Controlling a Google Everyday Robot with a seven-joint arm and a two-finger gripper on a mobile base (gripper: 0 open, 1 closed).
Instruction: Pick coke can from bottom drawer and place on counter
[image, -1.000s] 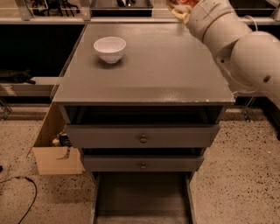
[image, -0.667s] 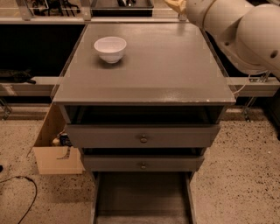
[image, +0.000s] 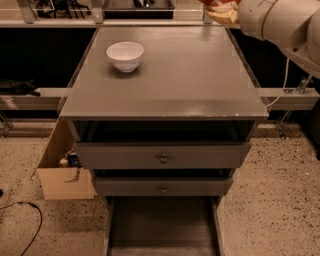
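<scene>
My gripper (image: 218, 11) is at the top edge of the view, above the far right corner of the counter (image: 170, 75), and it is mostly cut off. A small red patch (image: 212, 2) shows right at it. I cannot tell whether that patch is the coke can. No can shows on the counter. The bottom drawer (image: 160, 220) is pulled out at the foot of the cabinet. The part of its dark-grey floor in view holds nothing, and its front runs out of view.
A white bowl (image: 125, 55) stands on the counter's far left. Two shut drawer fronts with round knobs (image: 163, 159) sit above the bottom drawer. A cardboard box (image: 62, 172) stands on the floor to the left. A rail (image: 287, 95) runs along the right.
The arm has moved slightly, level, toward the upper right of the view, so less of it is in view. The gripper stays at the top edge with the red patch at it.
</scene>
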